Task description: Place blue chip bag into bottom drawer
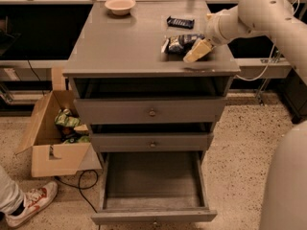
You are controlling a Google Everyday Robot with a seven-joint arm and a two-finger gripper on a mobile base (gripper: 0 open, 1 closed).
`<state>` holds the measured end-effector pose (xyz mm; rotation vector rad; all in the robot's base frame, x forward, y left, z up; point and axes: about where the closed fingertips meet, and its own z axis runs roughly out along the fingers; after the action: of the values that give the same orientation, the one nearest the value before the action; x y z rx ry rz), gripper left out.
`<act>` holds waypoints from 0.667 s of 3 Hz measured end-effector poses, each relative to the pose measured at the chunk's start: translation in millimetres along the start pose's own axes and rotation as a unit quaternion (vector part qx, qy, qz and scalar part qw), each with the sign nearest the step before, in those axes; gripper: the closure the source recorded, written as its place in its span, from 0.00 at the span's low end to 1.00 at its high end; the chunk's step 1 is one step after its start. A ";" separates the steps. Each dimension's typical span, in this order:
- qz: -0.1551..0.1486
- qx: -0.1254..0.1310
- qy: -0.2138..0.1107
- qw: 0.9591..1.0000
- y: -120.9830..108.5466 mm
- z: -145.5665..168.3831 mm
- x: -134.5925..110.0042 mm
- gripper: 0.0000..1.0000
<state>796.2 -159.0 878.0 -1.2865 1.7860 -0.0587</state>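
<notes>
Blue chip bag: lay on bench, right-front, long axis left-right, immediately left of tool (whether it gripped anything could not be told). Bottom drawer: open, directly below.

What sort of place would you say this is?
Probably a robot test lab: a grey drawer cabinet, a cardboard box of snacks beside it, and the gripper by the blue chip bag on top.

The claw sits in the view's upper right, tilted down and leftward. Its wrist lies just up-right of it, with the pale arm bending beyond.
</notes>
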 end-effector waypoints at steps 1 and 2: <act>-0.003 -0.007 0.011 1.000 -1.8 22.3 2.4 0.00; -0.004 -0.011 0.011 1.000 -2.4 34.8 3.0 0.27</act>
<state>821.4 -147.2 856.8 -1.3134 1.8052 -0.0593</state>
